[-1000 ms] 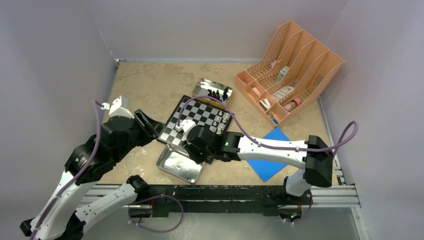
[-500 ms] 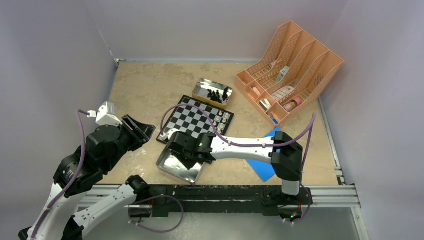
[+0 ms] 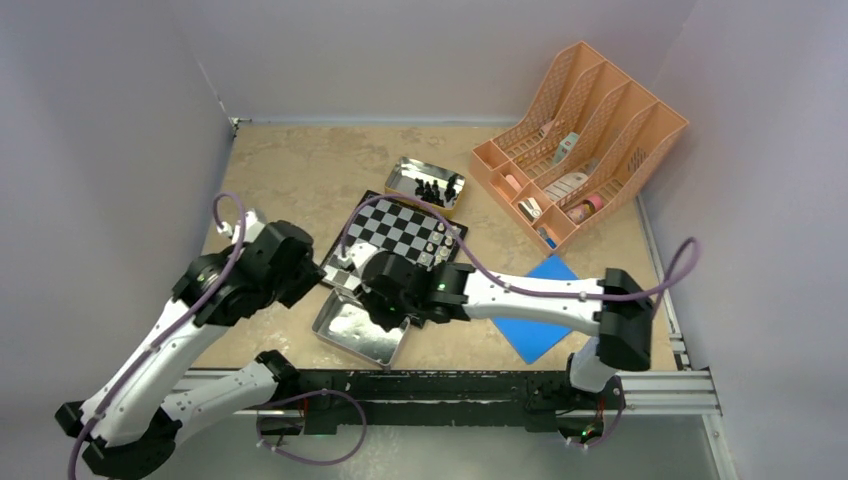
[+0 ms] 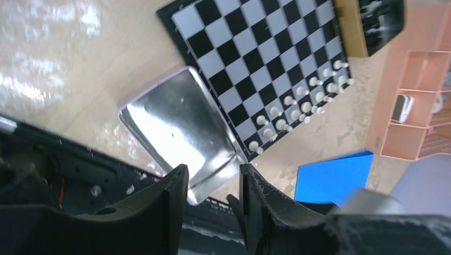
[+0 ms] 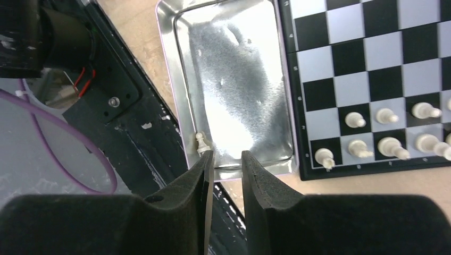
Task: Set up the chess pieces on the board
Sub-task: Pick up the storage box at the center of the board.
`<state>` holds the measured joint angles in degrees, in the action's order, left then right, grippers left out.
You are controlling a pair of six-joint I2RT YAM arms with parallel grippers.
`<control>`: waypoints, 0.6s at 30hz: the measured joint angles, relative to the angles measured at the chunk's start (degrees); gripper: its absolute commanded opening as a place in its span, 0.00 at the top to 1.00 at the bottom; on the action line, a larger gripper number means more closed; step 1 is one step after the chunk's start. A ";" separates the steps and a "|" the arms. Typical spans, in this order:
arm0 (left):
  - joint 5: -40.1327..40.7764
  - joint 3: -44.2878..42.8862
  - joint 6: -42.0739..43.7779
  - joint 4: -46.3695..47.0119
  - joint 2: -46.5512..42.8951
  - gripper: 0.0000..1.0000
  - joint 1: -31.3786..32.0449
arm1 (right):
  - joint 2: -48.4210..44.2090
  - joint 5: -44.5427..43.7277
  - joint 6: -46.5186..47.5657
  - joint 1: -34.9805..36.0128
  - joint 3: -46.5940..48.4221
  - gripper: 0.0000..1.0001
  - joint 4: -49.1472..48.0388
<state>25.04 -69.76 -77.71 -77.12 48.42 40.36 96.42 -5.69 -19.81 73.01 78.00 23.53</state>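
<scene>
The board (image 3: 398, 226) sits mid-table, with the shiny tin (image 3: 347, 328) tight against its near edge. The right gripper (image 5: 224, 164) hangs over the tin's corner, fingers slightly apart and empty. The left gripper (image 4: 213, 183) is parted and empty too. Cream-white pieces (image 5: 392, 147) fill two edge rows. Only the right wrist view catches a lone pawn (image 5: 201, 142) in the tin, just beside a finger.

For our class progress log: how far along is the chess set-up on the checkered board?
Done: cream-white chess pieces stand in two rows along one edge of the black-and-white checkered board. In hand: the right end effector hovers open over the shiny metal tin, beside one cream pawn in its corner. Remaining: that pawn, plus the black pieces in the far tin.
</scene>
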 measured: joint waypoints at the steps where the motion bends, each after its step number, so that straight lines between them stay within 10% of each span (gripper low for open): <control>1: -0.87 0.00 -1.57 -0.79 0.92 0.63 0.00 | -1.68 0.00 0.00 -0.22 -1.29 0.72 -0.68; 18: -16.61 15.85 -24.90 -1.79 15.32 0.71 0.00 | -20.96 -3.89 -0.74 -1.31 -16.17 0.71 -9.81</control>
<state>8.43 -53.91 -102.61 -78.91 63.75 40.36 75.46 -9.58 -20.56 71.70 61.82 13.72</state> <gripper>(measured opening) 0.296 0.285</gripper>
